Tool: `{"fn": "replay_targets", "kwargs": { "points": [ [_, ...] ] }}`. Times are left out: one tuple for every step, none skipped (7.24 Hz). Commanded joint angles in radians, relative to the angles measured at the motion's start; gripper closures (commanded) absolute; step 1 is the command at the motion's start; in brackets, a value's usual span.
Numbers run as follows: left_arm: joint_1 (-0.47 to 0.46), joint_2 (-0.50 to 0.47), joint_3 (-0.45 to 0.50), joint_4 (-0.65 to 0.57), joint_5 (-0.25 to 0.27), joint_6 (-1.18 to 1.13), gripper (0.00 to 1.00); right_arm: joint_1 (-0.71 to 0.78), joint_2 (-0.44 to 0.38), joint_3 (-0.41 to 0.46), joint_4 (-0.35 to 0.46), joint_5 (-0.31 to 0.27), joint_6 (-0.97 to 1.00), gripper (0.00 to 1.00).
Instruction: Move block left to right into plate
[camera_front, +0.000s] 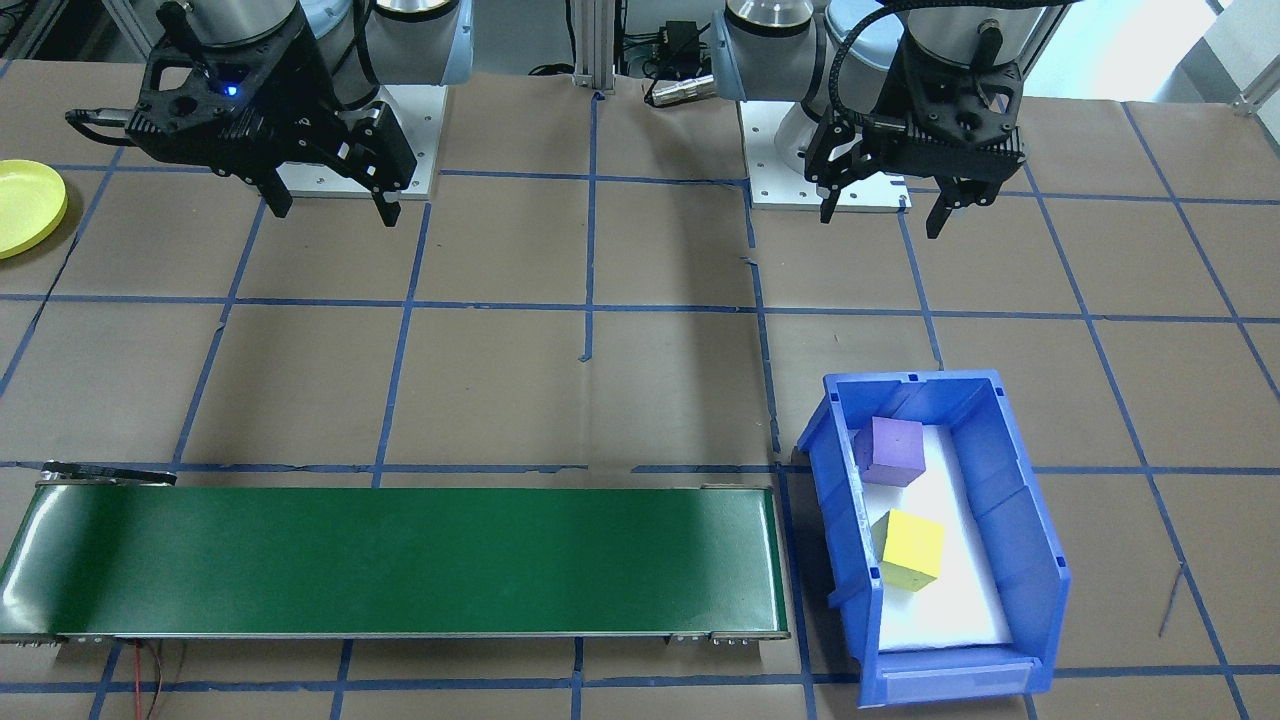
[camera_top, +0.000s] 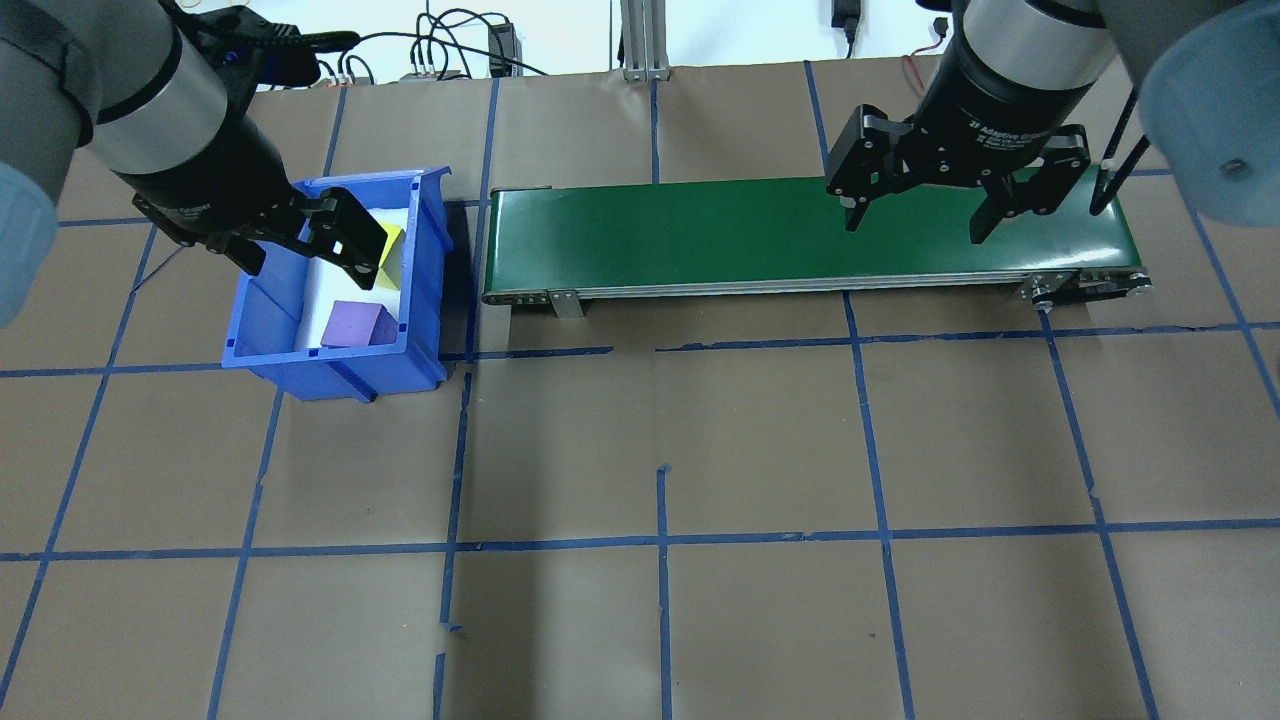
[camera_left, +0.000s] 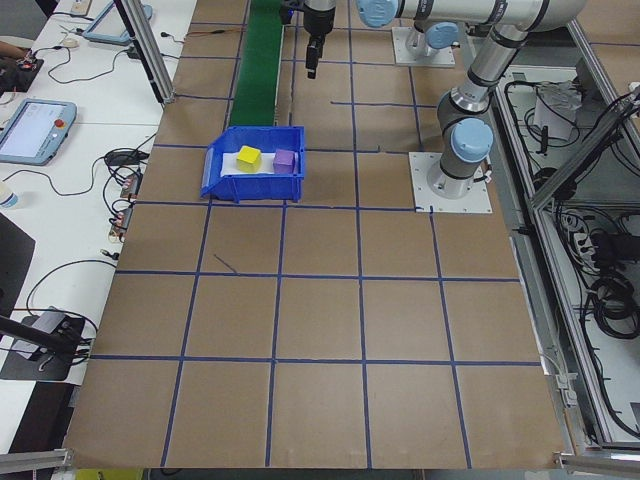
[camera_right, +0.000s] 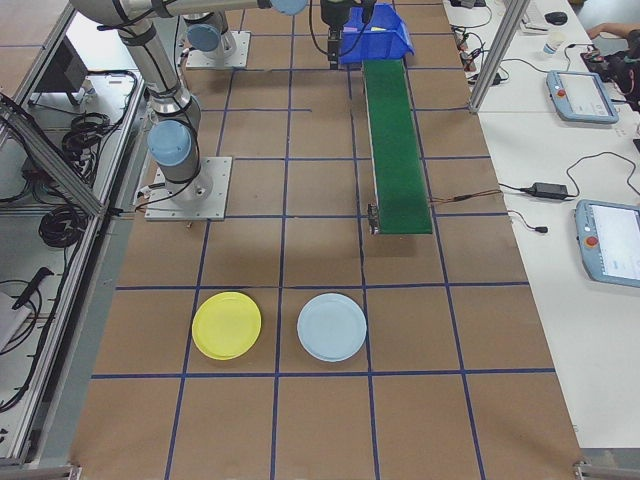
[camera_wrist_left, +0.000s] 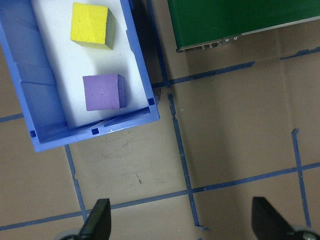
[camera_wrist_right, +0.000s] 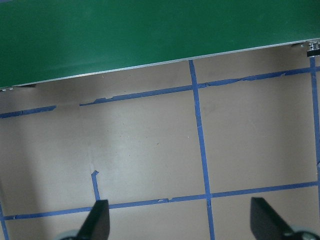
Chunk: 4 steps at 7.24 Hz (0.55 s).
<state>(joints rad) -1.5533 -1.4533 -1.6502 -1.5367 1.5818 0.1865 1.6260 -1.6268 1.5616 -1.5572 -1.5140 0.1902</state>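
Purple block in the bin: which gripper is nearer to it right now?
Left. The left gripper hangs open above bare table beside the blue bin holding the purple block; the right gripper hangs open over bare table on the robot's side of the conveyor.

The right hand's (camera_top: 913, 212) wrist collar reads, in part, "2F Adaptive Gripper".

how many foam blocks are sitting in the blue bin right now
2. The purple block lies in the blue bin at the end nearer the robot; the yellow block lies farther along it. Neither gripper holds one.
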Motion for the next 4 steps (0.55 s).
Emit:
{"fn": "replay_targets", "kwargs": {
  "points": [
    [-0.001, 0.004, -0.003, 0.003, 0.000, -0.004, 0.00, 0.002, -0.001, 0.000, 0.000, 0.000, 0.000, 0.00],
    [0.001, 0.002, 0.013, 0.004, 0.001, 0.004, 0.00, 0.000, -0.001, 0.000, 0.000, 0.000, 0.002, 0.00],
    [0.019, 0.002, 0.024, 0.004, 0.004, 0.007, 0.00, 0.002, -0.001, 0.000, 0.000, 0.000, 0.000, 0.00],
    [0.050, -0.002, 0.026, 0.004, 0.004, 0.071, 0.00, 0.003, -0.001, 0.002, 0.000, 0.000, 0.000, 0.00]
  ]
}}
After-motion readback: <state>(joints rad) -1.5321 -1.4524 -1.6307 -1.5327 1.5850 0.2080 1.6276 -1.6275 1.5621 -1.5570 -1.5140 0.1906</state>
